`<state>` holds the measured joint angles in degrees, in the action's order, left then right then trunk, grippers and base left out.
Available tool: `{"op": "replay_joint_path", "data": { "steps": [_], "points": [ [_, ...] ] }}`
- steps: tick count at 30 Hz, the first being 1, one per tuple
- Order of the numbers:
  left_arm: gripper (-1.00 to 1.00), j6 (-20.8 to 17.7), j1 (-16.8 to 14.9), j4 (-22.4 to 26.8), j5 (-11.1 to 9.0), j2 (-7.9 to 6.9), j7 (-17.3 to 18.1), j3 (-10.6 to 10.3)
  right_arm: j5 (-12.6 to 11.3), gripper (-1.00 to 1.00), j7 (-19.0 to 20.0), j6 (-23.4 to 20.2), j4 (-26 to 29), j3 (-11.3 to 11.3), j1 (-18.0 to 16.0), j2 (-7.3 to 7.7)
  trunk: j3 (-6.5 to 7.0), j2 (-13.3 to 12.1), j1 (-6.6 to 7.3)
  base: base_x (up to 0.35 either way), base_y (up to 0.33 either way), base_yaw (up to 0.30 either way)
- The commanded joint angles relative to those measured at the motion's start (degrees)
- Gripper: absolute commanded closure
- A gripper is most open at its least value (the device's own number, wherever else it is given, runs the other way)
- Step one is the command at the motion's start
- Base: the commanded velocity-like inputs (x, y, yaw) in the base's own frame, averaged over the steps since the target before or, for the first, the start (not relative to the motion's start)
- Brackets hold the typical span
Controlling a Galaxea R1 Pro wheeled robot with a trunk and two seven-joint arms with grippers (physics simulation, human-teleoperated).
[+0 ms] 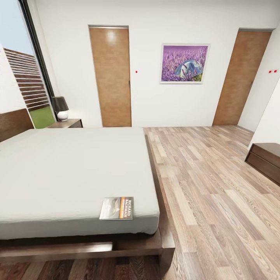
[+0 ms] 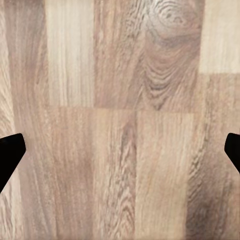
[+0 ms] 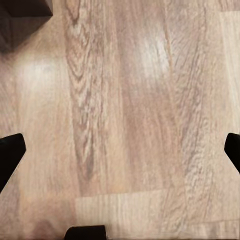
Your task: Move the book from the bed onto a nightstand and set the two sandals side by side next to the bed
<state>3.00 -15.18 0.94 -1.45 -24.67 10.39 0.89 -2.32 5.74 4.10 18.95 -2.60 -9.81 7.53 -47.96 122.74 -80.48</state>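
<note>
The head view looks across the bedroom from one long side of the bed (image 1: 58,171), which fills the left half of the scene: a plain light-grey mattress on a dark brown wooden base, with part of the headboard (image 1: 13,123) visible at the far left. The book (image 1: 116,208) lies flat on the mattress at its near right corner, close to the foot edge, cover up, with white lettering running along its orange-toned right side. At the far side of the bed, on the window side, stands one nightstand (image 1: 68,123), touching or just beside the bed frame; a lamp (image 1: 60,107) with a dark shade and a white round base stands on it. A tall black-framed window (image 1: 27,66) occupies the far left wall. Two brown wooden doors are set in the far wall, one (image 1: 111,76) left of centre and one (image 1: 243,77) at the right, with a purple picture (image 1: 184,63) hanging between them. Light wood-plank floor (image 1: 217,186) covers the right half of the room. A low dark brown cabinet (image 1: 266,160) stands against the right edge. In the left wrist view the left gripper (image 2: 120,155) hangs above bare floorboards with its dark fingertips (image 2: 10,152) spread wide apart, nothing between them. In the right wrist view the right gripper (image 3: 120,155) is likewise spread wide over the floor, nothing between its fingertips (image 3: 10,152), with a dark object's corner (image 3: 22,20) at the frame's edge.
</note>
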Motion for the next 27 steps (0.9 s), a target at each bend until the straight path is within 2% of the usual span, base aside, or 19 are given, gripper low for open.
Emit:
{"op": "replay_joint_path", "data": {
  "steps": [1,5,14,23,27],
  "points": [
    [-1.0,0.3,0.0,-0.1,-0.1,-0.05,0.2,0.1,-0.3,-1.0,1.5,0.2,-0.1,-0.3,0.0,-0.14,-0.05,0.0,0.02,-0.045,0.063,0.0],
    [-1.0,0.6,0.0,-0.1,-0.1,-0.12,0.2,0.1,-0.3,-1.0,6.2,0.2,-0.2,-0.4,0.0,-0.32,-0.05,0.0,0.02,-0.027,0.037,0.0],
    [-1.0,0.8,0.0,-0.1,-0.1,-0.16,0.2,0.1,-0.5,-1.0,20.6,0.1,-0.2,-1.5,0.0,-0.05,-0.05,0.0,0.02,-0.007,0.01,0.0],
    [-1.0,0.9,0.0,-0.1,-0.1,-0.12,0.2,0.1,-0.5,-1.0,30.3,0.1,0.1,-5.7,0.0,0.05,-0.05,0.0,0.02,-0.001,0.001,0.0],
    [-1.0,0.9,0.0,-0.1,-0.1,-0.07,0.2,0.1,-0.5,-1.0,34.1,0.0,0.3,-6.6,-0.1,0.26,-0.05,0.0,0.02,0.0,0.0,0.0]
  ]
}}
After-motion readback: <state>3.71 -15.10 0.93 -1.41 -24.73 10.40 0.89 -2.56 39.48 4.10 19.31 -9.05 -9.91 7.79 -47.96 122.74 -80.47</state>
